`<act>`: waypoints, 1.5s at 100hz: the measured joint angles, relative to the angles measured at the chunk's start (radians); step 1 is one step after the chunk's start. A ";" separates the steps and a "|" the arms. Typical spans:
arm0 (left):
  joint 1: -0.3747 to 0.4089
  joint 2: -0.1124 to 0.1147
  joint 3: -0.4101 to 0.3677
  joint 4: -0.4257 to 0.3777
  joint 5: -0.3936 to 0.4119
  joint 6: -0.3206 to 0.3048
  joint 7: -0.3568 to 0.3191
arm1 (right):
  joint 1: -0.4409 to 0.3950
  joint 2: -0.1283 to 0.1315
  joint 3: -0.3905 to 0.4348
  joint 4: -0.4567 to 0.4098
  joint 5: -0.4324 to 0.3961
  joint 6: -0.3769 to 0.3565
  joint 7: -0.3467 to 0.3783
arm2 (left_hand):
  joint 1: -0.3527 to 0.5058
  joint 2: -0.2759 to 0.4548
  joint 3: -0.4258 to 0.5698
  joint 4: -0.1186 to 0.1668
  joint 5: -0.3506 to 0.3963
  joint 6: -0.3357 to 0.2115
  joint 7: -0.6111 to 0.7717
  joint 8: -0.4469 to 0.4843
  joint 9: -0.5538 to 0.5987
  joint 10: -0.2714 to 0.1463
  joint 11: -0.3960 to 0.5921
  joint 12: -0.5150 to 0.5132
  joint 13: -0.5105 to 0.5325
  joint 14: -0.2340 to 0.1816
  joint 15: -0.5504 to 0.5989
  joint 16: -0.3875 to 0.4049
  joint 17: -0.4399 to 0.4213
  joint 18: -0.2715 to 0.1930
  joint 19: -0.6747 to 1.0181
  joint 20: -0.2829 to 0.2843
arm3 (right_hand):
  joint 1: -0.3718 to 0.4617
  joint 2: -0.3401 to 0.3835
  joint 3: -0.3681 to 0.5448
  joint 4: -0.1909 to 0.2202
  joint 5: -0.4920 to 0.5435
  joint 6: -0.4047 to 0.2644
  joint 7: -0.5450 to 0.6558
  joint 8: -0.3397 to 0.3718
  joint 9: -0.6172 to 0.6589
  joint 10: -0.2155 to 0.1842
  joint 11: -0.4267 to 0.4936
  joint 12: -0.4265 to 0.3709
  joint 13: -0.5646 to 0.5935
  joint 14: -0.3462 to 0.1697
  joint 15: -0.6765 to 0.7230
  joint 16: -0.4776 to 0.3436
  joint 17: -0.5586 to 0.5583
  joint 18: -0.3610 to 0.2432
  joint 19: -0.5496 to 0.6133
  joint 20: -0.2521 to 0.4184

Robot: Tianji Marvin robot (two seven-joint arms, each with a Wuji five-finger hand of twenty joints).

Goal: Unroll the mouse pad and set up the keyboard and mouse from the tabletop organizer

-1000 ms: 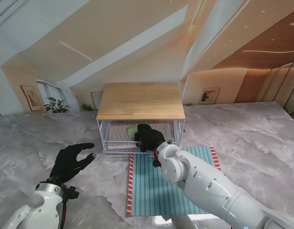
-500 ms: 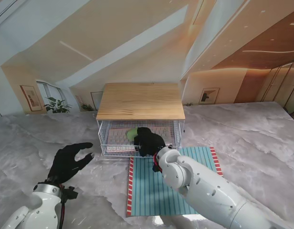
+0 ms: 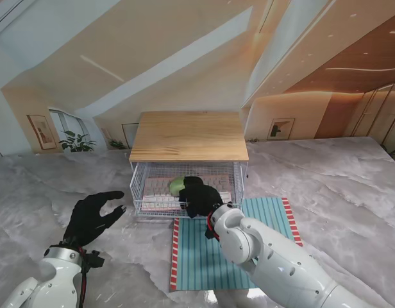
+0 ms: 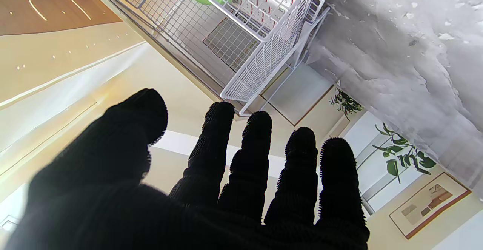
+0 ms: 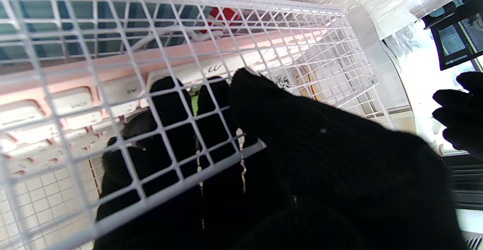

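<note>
Left hand (image 3: 92, 218) hovers over the bare marble tabletop (image 3: 351, 186), fingers spread and holding nothing, well to the left of the organizer (image 3: 188, 135); the left wrist view shows those fingers (image 4: 249, 155) apart with much of the basket ahead of them.

Moving right, the wire basket (image 3: 141, 186) under the organizer's wooden top holds the pink keyboard (image 3: 160, 187), lying flat, and the green mouse (image 3: 178, 185) resting on it. The right hand (image 3: 199, 196) reaches over the basket's front rim, its fingers (image 5: 166, 102) inside the mesh and curled toward the mouse; the hand has closed on the basket's front.

Nearer to me, the mouse pad (image 3: 249, 256) already lies flat in front of the basket.

The mouse is probably light, hard and smooth, so it could slip; pinching its two sides between thumb and fingers looks best. The keyboard looks rigid, long and light, likely awkward for one hand: hold it by both short ends, and lift it clear of the wire rim.
</note>
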 measured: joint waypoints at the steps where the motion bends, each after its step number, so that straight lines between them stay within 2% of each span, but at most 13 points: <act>1: 0.000 0.000 0.000 0.000 0.000 0.000 0.000 | -0.001 0.000 0.001 -0.001 0.000 0.000 0.000 | 0.000 0.000 0.000 0.000 0.000 0.000 0.000 0.000 0.000 0.000 0.000 0.000 0.000 0.000 0.000 0.000 0.000 0.000 0.000 0.000 | 0.000 0.000 0.000 0.000 0.000 0.000 0.000 0.000 0.000 0.000 0.000 0.001 0.000 0.000 0.000 0.000 0.000 0.000 0.000 0.000; 59: 0.008 -0.001 -0.009 -0.007 0.002 -0.003 0.005 | -0.069 0.019 0.034 -0.068 -0.029 -0.007 -0.004 | 0.000 0.000 0.000 0.000 0.000 0.000 0.002 0.000 0.000 0.000 0.000 0.000 0.000 0.000 0.002 0.000 0.001 0.000 0.000 0.000 | 0.000 0.000 0.002 0.000 0.000 0.002 0.000 0.000 0.009 0.007 -0.004 0.005 0.002 0.002 0.007 0.000 0.002 0.003 0.001 0.000; 135: 0.015 -0.001 -0.012 -0.018 0.003 -0.005 0.005 | -0.104 0.024 0.043 -0.099 -0.028 -0.010 -0.003 | 0.000 0.000 0.004 0.000 0.000 0.000 0.003 0.000 0.000 0.000 0.000 0.000 0.000 0.000 0.002 0.000 0.001 0.000 0.000 0.000 | 0.000 0.000 0.003 0.006 0.000 0.011 -0.003 0.000 0.009 0.008 -0.012 0.002 0.003 0.005 0.011 0.000 0.002 0.006 0.011 0.002; 145: 0.015 -0.001 -0.011 -0.018 0.003 -0.005 0.004 | -0.108 0.024 0.046 -0.099 -0.029 -0.017 -0.006 | 0.000 0.000 0.004 0.000 0.000 0.000 0.003 0.000 0.000 0.000 0.000 0.000 0.000 0.000 0.002 0.000 0.001 0.000 0.000 0.000 | -0.001 0.001 -0.016 0.029 0.000 0.011 -0.003 -0.061 0.009 0.008 -0.014 -0.037 -0.007 0.005 0.011 0.009 -0.037 0.006 0.014 0.011; 150: 0.015 -0.001 -0.011 -0.018 0.003 -0.005 0.004 | -0.110 0.025 0.050 -0.099 -0.035 -0.025 -0.008 | 0.000 0.000 0.004 0.000 0.000 0.000 0.003 0.000 0.000 0.000 0.000 0.000 0.000 0.000 0.002 0.000 0.001 0.000 0.000 0.000 | -0.029 0.015 -0.016 0.039 0.000 0.011 -0.003 -0.094 0.008 0.006 -0.015 -0.047 -0.034 0.005 0.009 0.022 -0.070 0.000 0.017 0.012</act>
